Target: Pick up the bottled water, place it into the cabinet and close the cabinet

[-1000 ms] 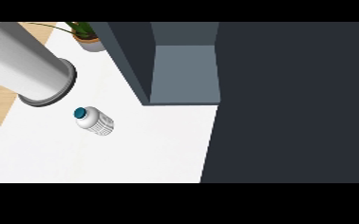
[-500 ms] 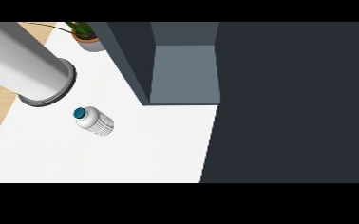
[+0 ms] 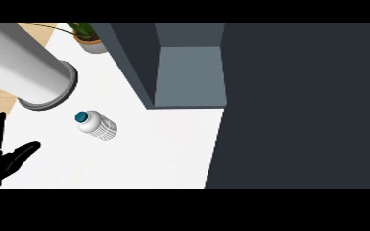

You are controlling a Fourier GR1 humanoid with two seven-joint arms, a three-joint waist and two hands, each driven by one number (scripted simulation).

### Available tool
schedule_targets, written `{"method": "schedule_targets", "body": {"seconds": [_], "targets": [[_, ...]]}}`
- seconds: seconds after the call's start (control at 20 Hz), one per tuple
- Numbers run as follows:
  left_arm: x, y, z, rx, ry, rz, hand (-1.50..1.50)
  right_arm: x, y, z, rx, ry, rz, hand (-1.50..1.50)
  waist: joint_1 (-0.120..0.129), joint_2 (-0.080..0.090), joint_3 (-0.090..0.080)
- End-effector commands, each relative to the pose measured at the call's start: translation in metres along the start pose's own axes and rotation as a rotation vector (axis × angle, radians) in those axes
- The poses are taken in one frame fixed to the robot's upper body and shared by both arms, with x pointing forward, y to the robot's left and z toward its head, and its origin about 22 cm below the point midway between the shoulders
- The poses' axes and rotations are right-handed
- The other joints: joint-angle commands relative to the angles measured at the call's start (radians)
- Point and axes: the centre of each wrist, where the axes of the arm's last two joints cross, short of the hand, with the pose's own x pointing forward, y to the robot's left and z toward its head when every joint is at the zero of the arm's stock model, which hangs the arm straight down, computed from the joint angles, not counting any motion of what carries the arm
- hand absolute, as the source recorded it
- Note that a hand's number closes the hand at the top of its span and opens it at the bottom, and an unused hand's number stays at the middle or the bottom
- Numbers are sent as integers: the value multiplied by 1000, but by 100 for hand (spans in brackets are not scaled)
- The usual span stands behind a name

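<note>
A white counter top (image 3: 159,151) fills the lower left and middle of the frame, ending at a dark surface along the right. Directly on it, left of centre, stands a bottled water (image 3: 96,125) with a teal cap and a ribbed white body, apart from everything else. At the upper left a potted plant (image 3: 89,38) sits on the counter. The open cabinet (image 3: 180,73) stands at the upper middle.

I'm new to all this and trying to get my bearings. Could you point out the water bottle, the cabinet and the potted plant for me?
bottled water (image 3: 99,126): head view, on its white ribbed body.
cabinet (image 3: 189,76): head view, on the grey floor of its open inside.
potted plant (image 3: 93,45): head view, on its pot.
</note>
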Motion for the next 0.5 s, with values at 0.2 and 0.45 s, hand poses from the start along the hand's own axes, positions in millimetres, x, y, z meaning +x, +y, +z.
{"method": "schedule_targets", "body": {"seconds": [0.2, 0.45], "targets": [[-48, -12, -19, -18, 36, -29, -150, 29, -2, 14, -27, -51, 91, -150, -4, 0, 0], [-79, 16, -24, -32, 46, -25, -150, 33, -1, 15, -31, -52, 73, -150, 1, 0, -1]]}}
